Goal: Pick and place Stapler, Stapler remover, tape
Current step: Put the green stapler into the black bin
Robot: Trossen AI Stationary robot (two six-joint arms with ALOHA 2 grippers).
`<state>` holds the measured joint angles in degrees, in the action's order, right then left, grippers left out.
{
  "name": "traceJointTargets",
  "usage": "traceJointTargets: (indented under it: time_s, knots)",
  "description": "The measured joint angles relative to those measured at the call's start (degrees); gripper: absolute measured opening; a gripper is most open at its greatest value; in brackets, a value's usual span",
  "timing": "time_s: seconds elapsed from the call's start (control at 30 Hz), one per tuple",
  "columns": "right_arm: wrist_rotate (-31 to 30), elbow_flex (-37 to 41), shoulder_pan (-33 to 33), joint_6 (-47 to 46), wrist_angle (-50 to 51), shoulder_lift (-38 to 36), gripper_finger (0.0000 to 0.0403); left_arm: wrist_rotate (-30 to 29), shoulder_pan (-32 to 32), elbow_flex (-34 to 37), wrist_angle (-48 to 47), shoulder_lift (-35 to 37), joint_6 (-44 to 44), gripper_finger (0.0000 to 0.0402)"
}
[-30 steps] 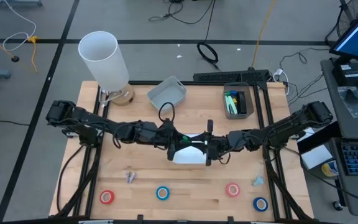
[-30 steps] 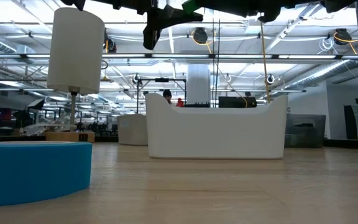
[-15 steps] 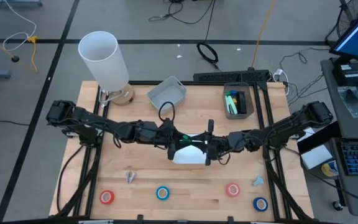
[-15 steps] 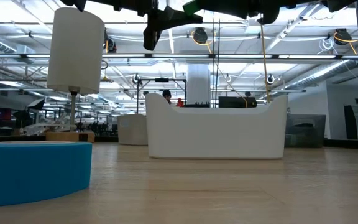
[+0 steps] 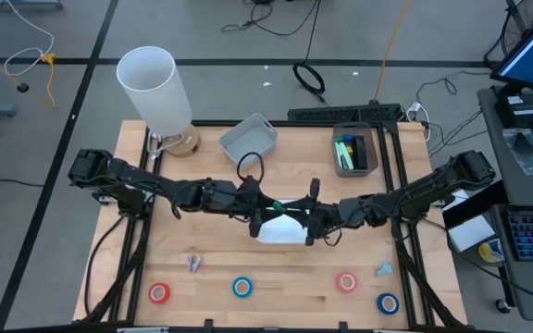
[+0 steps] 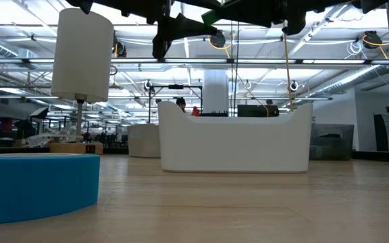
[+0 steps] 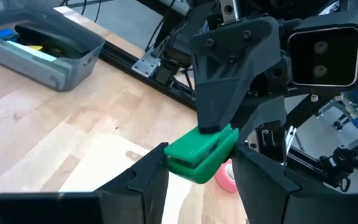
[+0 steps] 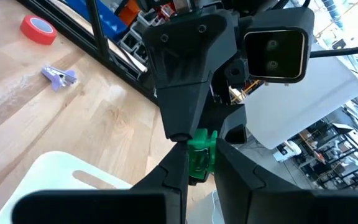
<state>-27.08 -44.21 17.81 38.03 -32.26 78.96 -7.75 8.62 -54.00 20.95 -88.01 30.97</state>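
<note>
Wooden bench [image 5: 359, 254] planks are lying smooth and pale beneath both arms. The left hand [image 5: 263, 215] and right hand [image 5: 311, 220] are meeting fingertip to fingertip, both apparently clamping the green stapler [image 7: 201, 152] between them, directly above the white tray [image 5: 285, 235]. The stapler's hard, glossy plastic is inviting slip or twist if either hand releases early, dropping it onto the tray's rounded rim. Ring-shaped tape rolls [image 5: 241, 288] are lying well apart from both hands.
</note>
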Motion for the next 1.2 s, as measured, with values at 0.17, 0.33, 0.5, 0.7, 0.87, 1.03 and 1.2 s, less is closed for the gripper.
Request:
traceJointTargets:
  time_s: [0.17,0.33,0.5,0.7,0.87,1.03,1.2]
  knots:
    - [-2.2,0.0,0.5,0.2,0.3,0.0,0.0045,-0.1,0.0,0.0,-0.2,0.0,-0.9,0.0173]
    - [-9.3,0.0,2.1,2.4,1.3,0.0,0.0045,-0.2,0.1,0.0,-1.7,0.0,-1.3,0.0172]
    - [-16.9,0.0,3.4,4.6,1.5,0.0,0.0045,0.0,0.1,0.0,-1.7,0.1,-1.3,0.0172]
    - [-29.6,0.0,3.7,8.8,1.5,0.0,0.0045,-0.2,0.1,0.0,-2.0,0.1,-1.2,0.0173]
    - [-40.6,0.0,2.4,13.1,2.3,-0.1,0.0045,-0.2,0.1,0.0,-2.9,0.1,-0.9,0.0173]
    - [-47.9,0.6,-1.5,10.7,11.3,-2.6,0.0045,-0.2,0.4,0.0,-4.3,0.0,-0.9,0.0173]
    - [-45.0,3.9,-7.4,-2.8,24.1,-9.7,0.0045,-0.2,0.9,0.0,-5.7,0.0,-0.9,0.0173]
